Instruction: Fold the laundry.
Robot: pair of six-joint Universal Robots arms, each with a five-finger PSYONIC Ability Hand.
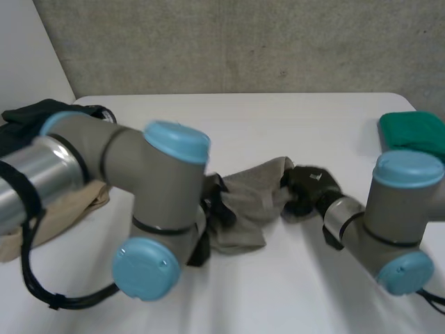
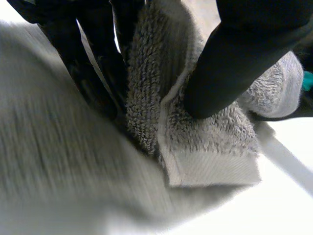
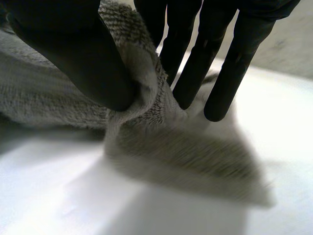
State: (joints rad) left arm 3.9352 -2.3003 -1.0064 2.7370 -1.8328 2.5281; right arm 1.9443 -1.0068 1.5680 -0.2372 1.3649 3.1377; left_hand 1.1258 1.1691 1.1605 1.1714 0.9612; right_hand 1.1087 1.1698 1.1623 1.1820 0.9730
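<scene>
A grey terry towel [image 1: 250,198] lies crumpled on the white table [image 1: 278,118] between my arms. My left hand [image 1: 215,209] is at the towel's left edge, half hidden behind my left arm. In the left wrist view its thumb [image 2: 230,68] presses a hemmed fold of the towel [image 2: 210,142] against the fingers behind it. My right hand [image 1: 309,188] is at the towel's right corner. The right wrist view shows its thumb [image 3: 88,54] and fingers pinching a raised fold of the towel [image 3: 142,73] just above the table.
A folded green cloth [image 1: 414,132] lies at the table's back right. A beige cloth [image 1: 62,209] sits at the left under my left arm, with a dark cloth [image 1: 28,118] behind it.
</scene>
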